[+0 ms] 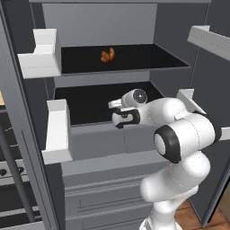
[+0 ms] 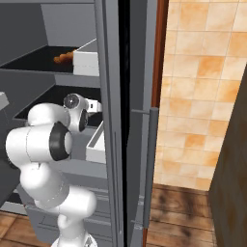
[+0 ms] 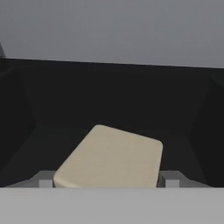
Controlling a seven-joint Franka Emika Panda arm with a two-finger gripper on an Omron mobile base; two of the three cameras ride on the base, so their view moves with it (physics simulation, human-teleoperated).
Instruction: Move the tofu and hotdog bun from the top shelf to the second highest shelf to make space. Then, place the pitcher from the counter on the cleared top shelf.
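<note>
The tofu (image 3: pixel 111 159), a pale beige block, sits between my gripper's (image 3: pixel 108 180) two fingertips (image 3: pixel 45 180), just over the black second highest shelf (image 1: pixel 87 104). The jaws are shut against its sides. Whether it rests on the shelf or hangs just above it I cannot tell. In the left base view my hand (image 1: pixel 117 105) reaches into that shelf from the front. One level up, the orange-brown hotdog bun (image 1: pixel 107 55) (image 2: pixel 62 59) lies near the back middle of the top shelf (image 1: pixel 148 58). The pitcher and the counter are out of view.
The fridge stands open, with white door bins at the left (image 1: pixel 42 54) (image 1: pixel 58 130) and at the right (image 1: pixel 209 38). A door edge (image 2: pixel 113 120) with a long handle (image 2: pixel 150 164) stands close on my arm's right. Grey drawers (image 1: pixel 103 193) lie below.
</note>
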